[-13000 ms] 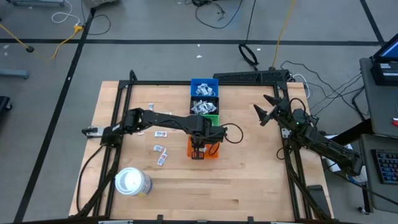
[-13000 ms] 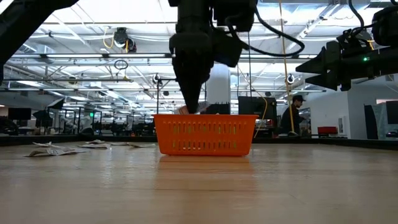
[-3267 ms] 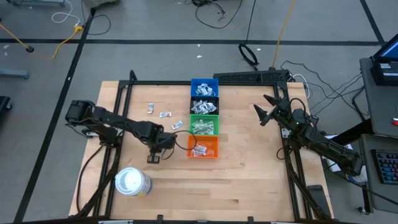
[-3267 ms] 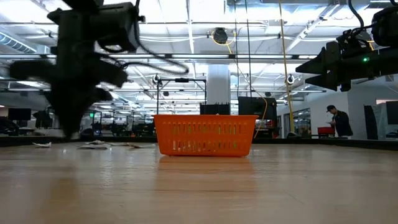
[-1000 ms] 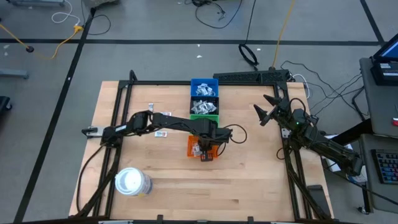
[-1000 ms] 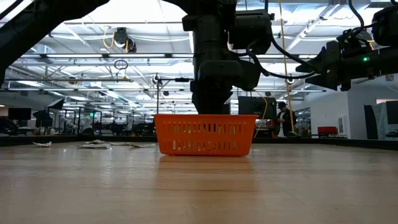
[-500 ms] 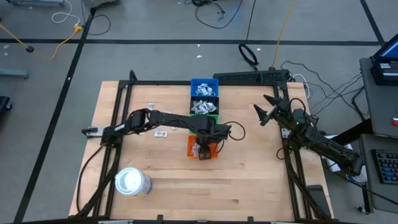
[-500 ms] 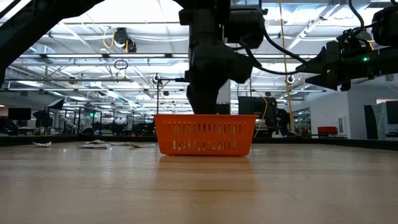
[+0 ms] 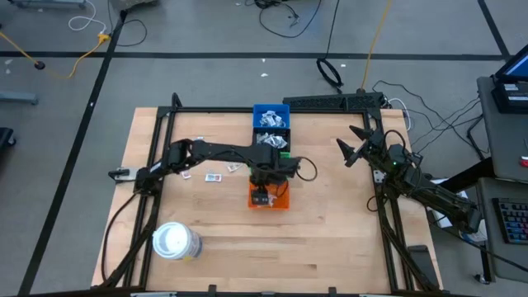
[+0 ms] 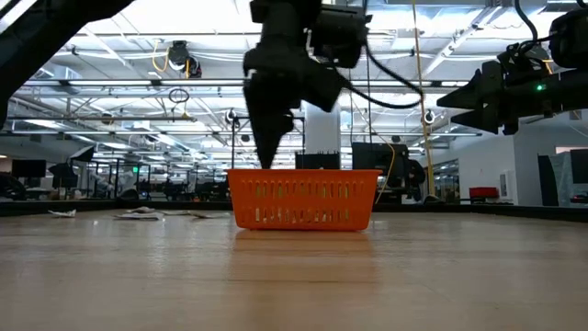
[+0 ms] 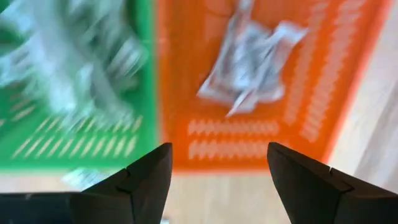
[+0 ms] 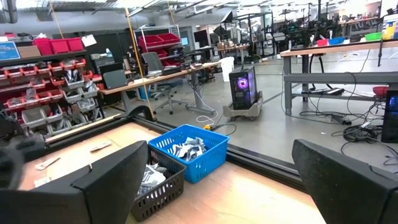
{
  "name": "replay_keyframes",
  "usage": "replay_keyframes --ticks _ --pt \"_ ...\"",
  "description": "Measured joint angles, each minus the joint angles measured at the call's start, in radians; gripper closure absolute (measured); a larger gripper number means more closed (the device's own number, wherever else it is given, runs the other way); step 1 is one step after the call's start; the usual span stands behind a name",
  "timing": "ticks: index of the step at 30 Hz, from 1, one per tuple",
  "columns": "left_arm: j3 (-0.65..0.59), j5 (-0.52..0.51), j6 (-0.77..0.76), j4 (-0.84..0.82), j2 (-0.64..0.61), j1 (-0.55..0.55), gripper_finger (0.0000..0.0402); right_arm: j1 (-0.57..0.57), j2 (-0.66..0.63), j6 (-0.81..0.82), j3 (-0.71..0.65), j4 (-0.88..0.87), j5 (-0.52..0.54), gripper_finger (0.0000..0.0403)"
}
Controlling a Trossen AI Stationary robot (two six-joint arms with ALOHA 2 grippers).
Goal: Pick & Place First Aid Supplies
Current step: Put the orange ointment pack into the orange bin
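Near the frame centre of the high view, the left claw point(image 9: 262, 186) hangs over the orange bin point(image 9: 283, 201), jaws parted and empty; packets point(image 11: 252, 59) lie inside. Loose supplies point(image 9: 214, 176) remain on the table point(image 9: 330, 247) left of centre. The right claw point(image 9: 353, 145) waits wide open, mid-right.

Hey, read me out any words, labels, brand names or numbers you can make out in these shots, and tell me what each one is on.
No text can be read anywhere.
Packets in the orange bin: dark print, too blurred to read.
Loose packets on the table: marks too small to read.
Packets in the blue bin: print too small to read.
White roll: no lettering visible.
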Motion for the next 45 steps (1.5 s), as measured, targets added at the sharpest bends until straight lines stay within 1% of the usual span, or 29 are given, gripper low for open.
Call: replay_keyframes --ticks 2,7,12,18,24,28,32,38,45 --pt "-0.066 -0.010 0.023 0.014 -0.043 0.018 0.0139 0.000 0.000 0.000 0.000 0.000 0.000 0.0009" --pt "-0.300 -0.049 0.050 0.105 -0.177 0.051 0.0148 0.000 0.000 0.000 0.000 0.000 0.000 0.0009" --pt "-0.525 -0.078 0.060 0.214 -0.336 0.093 0.0142 0.000 0.000 0.000 0.000 0.000 0.000 0.0009" --pt "-0.721 -0.099 0.098 0.274 -0.487 0.154 0.0133 0.000 0.000 0.000 0.000 0.000 0.000 0.0009" --pt "-0.841 -0.105 0.154 0.279 -0.596 0.201 0.0133 0.000 0.000 0.000 0.000 0.000 0.000 0.0009" --pt "-0.905 -0.107 0.196 0.321 -0.632 0.215 0.0133 0.000 0.000 0.000 0.000 0.000 0.000 0.0009" --pt "-0.976 -0.104 0.205 0.395 -0.638 0.210 0.0133 0.000 0.000 0.000 0.000 0.000 0.000 0.0009" --pt "-1.069 -0.111 0.206 0.554 -0.637 0.201 0.0133 0.000 0.000 0.000 0.000 0.000 0.000 0.0009" --pt "-1.163 -0.111 0.202 0.676 -0.637 0.201 0.0133 0.000 0.000 0.000 0.000 0.000 0.000 0.0009"
